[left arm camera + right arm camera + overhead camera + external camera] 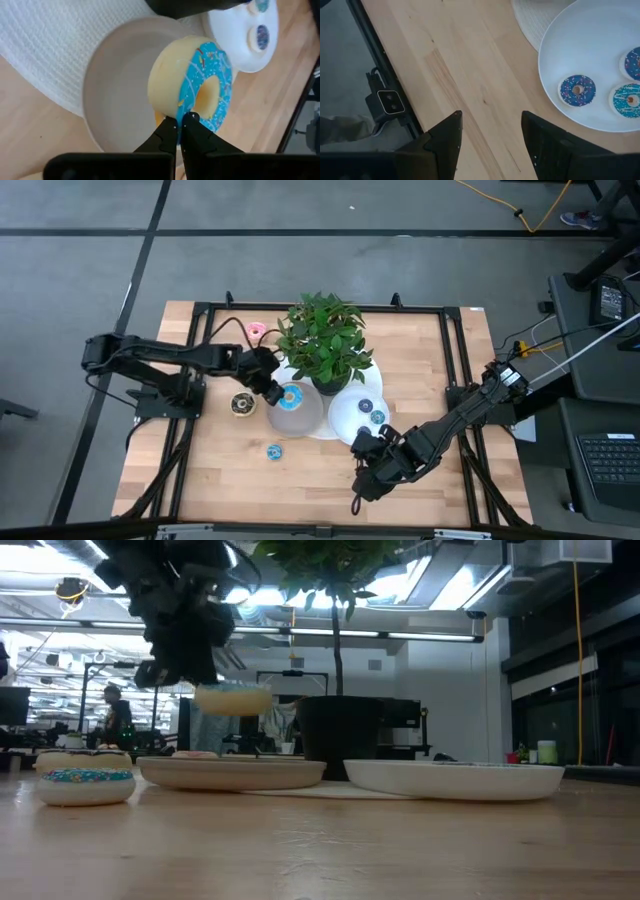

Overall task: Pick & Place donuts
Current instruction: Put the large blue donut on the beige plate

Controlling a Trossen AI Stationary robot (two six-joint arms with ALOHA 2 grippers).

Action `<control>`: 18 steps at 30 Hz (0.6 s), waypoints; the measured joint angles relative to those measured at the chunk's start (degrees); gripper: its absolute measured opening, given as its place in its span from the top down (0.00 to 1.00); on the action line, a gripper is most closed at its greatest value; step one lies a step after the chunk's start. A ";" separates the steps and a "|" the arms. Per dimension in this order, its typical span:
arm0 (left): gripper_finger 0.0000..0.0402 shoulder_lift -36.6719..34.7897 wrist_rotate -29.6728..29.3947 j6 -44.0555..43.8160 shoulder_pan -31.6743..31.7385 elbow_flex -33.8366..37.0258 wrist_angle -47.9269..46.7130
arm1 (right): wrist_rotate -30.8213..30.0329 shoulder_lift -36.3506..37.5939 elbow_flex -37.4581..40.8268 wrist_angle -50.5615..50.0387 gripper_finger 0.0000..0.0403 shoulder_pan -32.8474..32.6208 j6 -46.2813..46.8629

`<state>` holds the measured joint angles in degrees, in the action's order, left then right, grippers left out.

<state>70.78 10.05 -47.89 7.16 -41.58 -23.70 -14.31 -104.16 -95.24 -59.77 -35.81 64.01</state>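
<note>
My left gripper (272,390) is shut on a blue-iced donut (195,85), which hangs over the grey plate (300,418) in front of the potted plant (325,340); the low view shows the donut (232,698) clear above that plate (232,772). A white plate (345,415) beside it carries small blue donuts (577,90). On the wood lie a brown donut (241,404), a small blue donut (274,451) and a pink donut (256,331). My right gripper (490,130) stands open over bare wood near the white plate. My left gripper pinches the blue donut at its rim (186,107), on the edge nearest the wrist, between the two fingertips (170,131). The fingers slant down from the table's left side. The donut is lifted clear above the grey plate.
A white woven mat (60,55) lies under the plates. The plant's leaves overhang the plates from the far side. A black frame (200,310) runs round the tabletop. Bare wood (210,470) stretches along the near edge.
</note>
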 joint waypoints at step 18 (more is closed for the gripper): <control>0.99 10.31 2.72 3.82 5.49 0.00 4.58 | -0.02 0.00 0.00 0.86 0.49 0.00 0.00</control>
<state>81.09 12.77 -44.07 12.65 -41.58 -19.12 -14.33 -104.16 -95.24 -58.92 -35.81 64.01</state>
